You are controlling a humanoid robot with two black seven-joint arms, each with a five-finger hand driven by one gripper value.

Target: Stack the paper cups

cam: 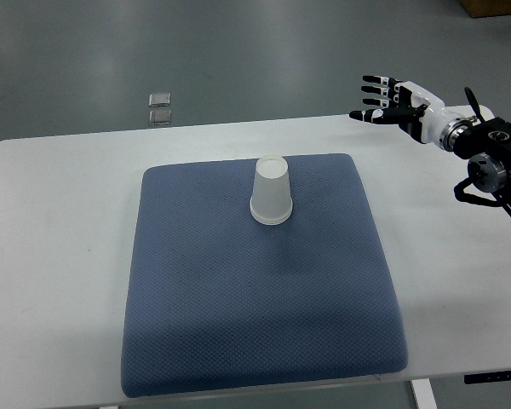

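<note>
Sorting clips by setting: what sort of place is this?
Probably a lab or test room: a plain white table with a blue mat, one upturned paper cup, bare grey floor.

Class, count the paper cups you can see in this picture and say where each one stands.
1: a paper cup upside down on the blue mat. More may be nested inside, hidden.

A lone upturned cup [270, 192] stands on the far middle of the blue mat [196, 324] — the only thing rising from the white table [60, 256]. Mat lies bare on every side of it: left, right and the whole near half. The right hand [390, 102], fingers spread, hangs over the table's far right corner, well apart from the cup — bare table and mat lie between them. Two small floor plates [160, 108] lie beyond the far edge.
</note>
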